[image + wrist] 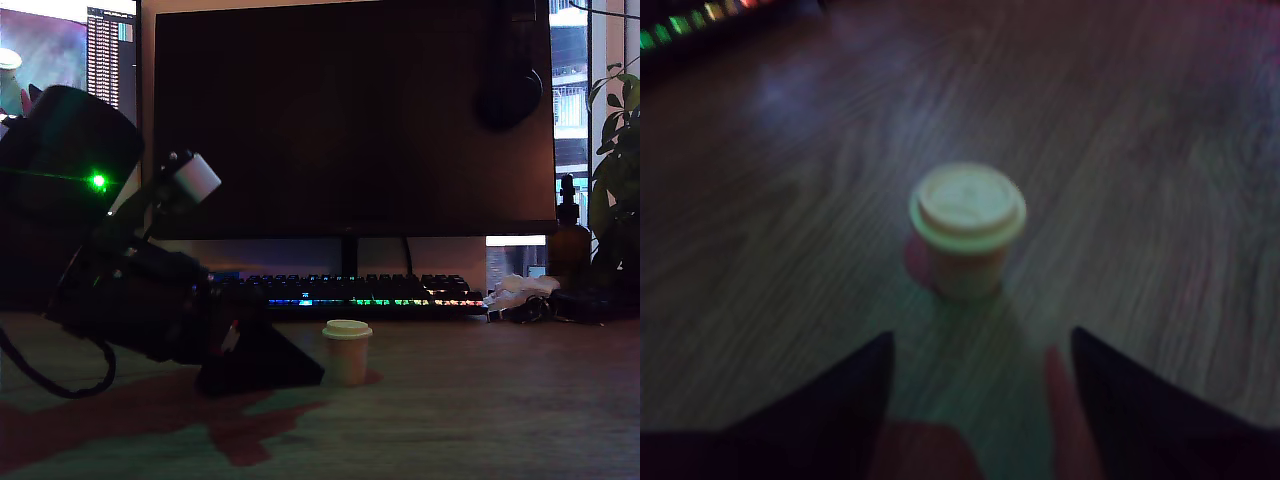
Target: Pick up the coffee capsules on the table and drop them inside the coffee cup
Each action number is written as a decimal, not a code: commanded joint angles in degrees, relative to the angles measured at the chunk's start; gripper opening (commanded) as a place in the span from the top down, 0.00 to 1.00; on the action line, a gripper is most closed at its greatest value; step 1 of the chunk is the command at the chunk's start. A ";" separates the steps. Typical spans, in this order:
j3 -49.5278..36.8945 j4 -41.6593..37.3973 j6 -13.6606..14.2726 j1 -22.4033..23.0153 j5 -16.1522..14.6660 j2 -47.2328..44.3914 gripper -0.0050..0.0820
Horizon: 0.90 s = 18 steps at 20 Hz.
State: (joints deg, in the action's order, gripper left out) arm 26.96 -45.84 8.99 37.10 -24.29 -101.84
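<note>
Cream capsule upright, blurry, just beyond spread end effector tips.

The wood-grain table under me is dim. One cream-beige coffee capsule stands upright on it, wide rim up. Behind it a backlit keyboard lies along the back, with crumpled paper toward the exterior view's right.

Claw low beside upright cream capsule.

One cream capsule; one keyboard; two monitors.
</note>
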 commanded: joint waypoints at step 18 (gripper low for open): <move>2.10 -0.09 0.24 1.64 2.05 -0.87 0.19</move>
State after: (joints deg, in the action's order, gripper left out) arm 28.42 -45.39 9.02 38.61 -22.41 -101.84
